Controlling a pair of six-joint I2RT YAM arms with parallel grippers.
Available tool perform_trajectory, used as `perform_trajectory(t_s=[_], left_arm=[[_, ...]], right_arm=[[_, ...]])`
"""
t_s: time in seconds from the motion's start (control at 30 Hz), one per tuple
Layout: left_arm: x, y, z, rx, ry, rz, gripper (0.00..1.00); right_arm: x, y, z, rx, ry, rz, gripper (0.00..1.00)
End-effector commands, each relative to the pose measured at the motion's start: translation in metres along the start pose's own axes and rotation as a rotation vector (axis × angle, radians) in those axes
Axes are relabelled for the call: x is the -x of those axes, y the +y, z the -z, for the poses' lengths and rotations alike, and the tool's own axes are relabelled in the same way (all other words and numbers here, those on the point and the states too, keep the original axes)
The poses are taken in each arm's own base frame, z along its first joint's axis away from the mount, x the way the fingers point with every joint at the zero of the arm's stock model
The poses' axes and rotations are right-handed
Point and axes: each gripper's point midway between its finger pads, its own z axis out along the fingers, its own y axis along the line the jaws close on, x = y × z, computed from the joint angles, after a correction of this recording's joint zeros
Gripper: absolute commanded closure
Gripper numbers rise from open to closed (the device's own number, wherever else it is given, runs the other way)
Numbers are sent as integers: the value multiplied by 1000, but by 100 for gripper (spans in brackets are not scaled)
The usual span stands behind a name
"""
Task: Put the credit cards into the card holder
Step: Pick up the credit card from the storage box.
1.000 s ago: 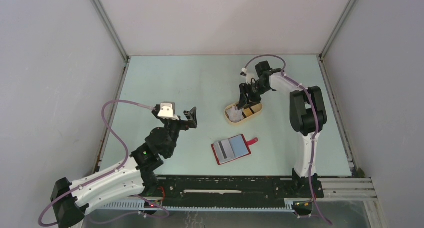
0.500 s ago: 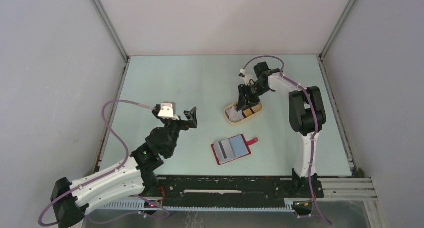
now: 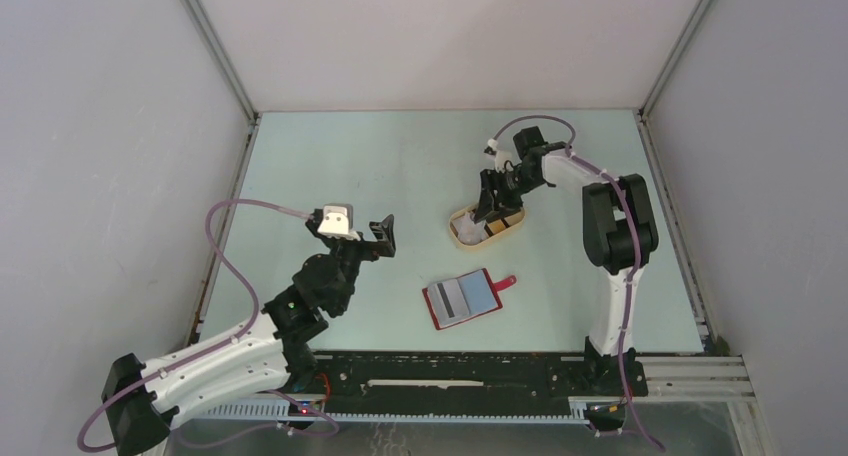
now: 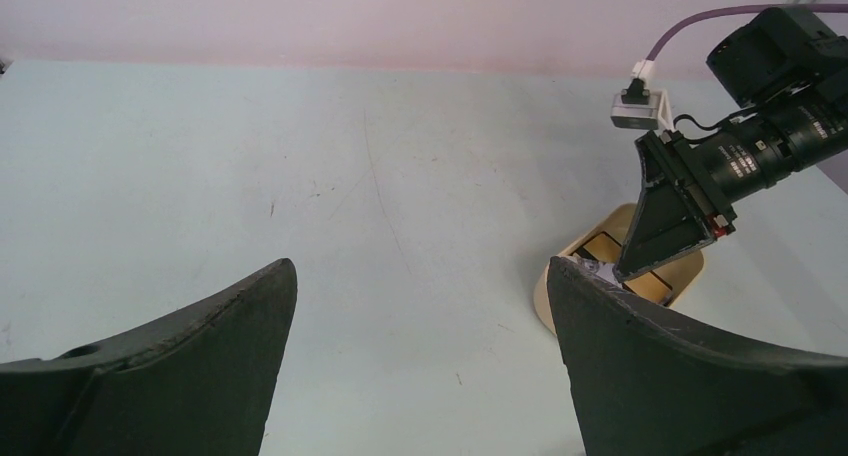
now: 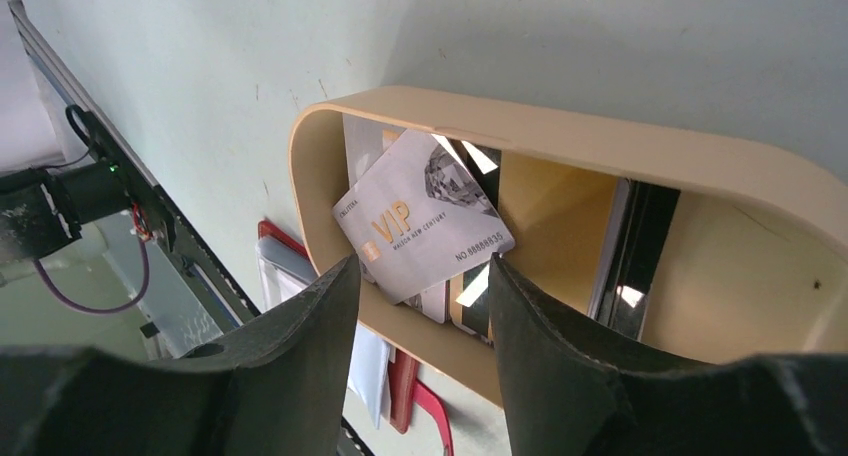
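The beige oval tray (image 3: pixel 468 238) holds several credit cards. A silver one marked VIP (image 5: pixel 425 216) lies tilted on top of the others (image 5: pixel 470 301), and a dark one stands on edge (image 5: pixel 635 256). My right gripper (image 3: pixel 487 208) points down into the tray. Its jaws (image 5: pixel 422 266) are open, and the silver card's lower corner sits between the fingertips. The red card holder (image 3: pixel 464 298) lies unfolded on the table in front of the tray, pale inside up, its edge (image 5: pixel 408 386) showing below the tray. My left gripper (image 3: pixel 384 232) hovers wide open (image 4: pixel 420 266) to the left, with nothing in it.
The tray's rim (image 5: pixel 560 141) rings the cards on all sides. White enclosure walls (image 3: pixel 120 126) bound the table. The right arm's wrist and cable (image 4: pixel 745 146) rise above the tray in the left wrist view.
My right wrist has shifted slightly to the right while its fingers stay in the tray. The left arm has hardly moved.
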Motion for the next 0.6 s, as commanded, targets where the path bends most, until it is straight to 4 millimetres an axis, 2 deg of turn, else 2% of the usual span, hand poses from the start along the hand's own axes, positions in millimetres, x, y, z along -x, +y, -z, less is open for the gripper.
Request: perform_trajectory(t_s=[0.0,0.23,0.57], left_arm=[[1,5,-1,32,-15,23,0],[1,5,-2,35,-10,19,0],[1,4,-3,36,-7,16,0]], right_arm=[[20,13,23,3,-109,-14,41],[23,14,22,11,-134,-109,41],[28,0,20,-58,-172,-208,40]])
